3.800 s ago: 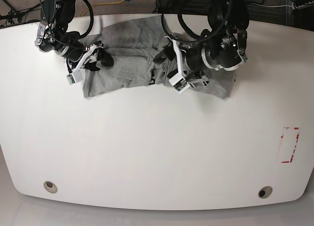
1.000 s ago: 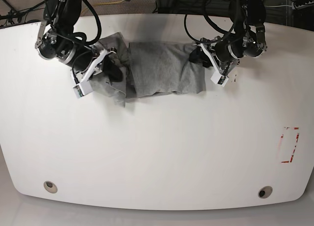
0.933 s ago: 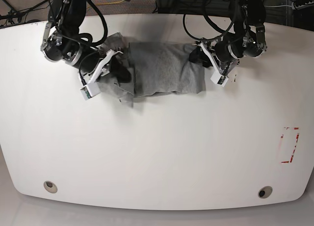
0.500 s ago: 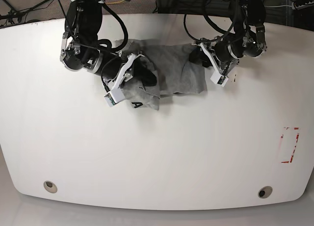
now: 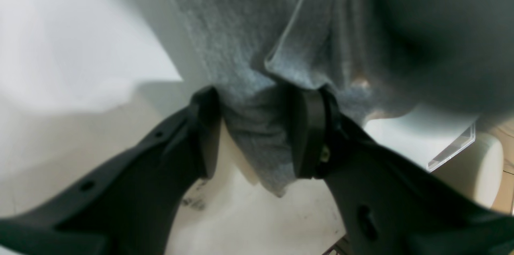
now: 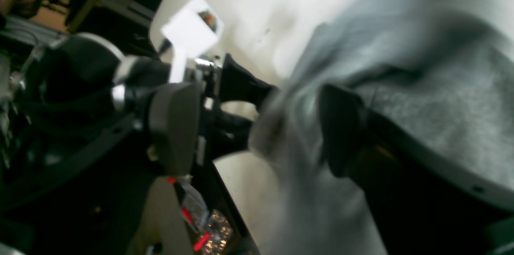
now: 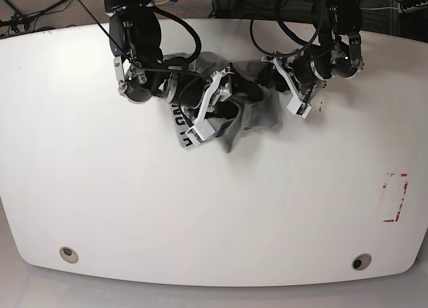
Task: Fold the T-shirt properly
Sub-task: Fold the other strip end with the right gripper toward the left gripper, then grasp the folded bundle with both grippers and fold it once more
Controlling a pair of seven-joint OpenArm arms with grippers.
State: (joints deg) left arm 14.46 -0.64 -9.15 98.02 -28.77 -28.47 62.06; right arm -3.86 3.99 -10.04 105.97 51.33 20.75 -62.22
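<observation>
soft heather-grey cotton T-shirt: mottled grey, darker in the folds; a turned-over strip shows dark lettering on white
broad white table: plain white, red rectangular mark near one edge
left gripper: matte black fingers
right gripper: black, with white parts

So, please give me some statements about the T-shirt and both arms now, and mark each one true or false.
1. The left gripper has grey T-shirt cloth between its fingers. True.
2. The T-shirt lies flat and neatly spread. False: it is bunched between the two arms.
3. The right gripper is over the shirt, near the left arm. True.
4. The shirt hangs over the table edge. False: it is on the tabletop.
</observation>
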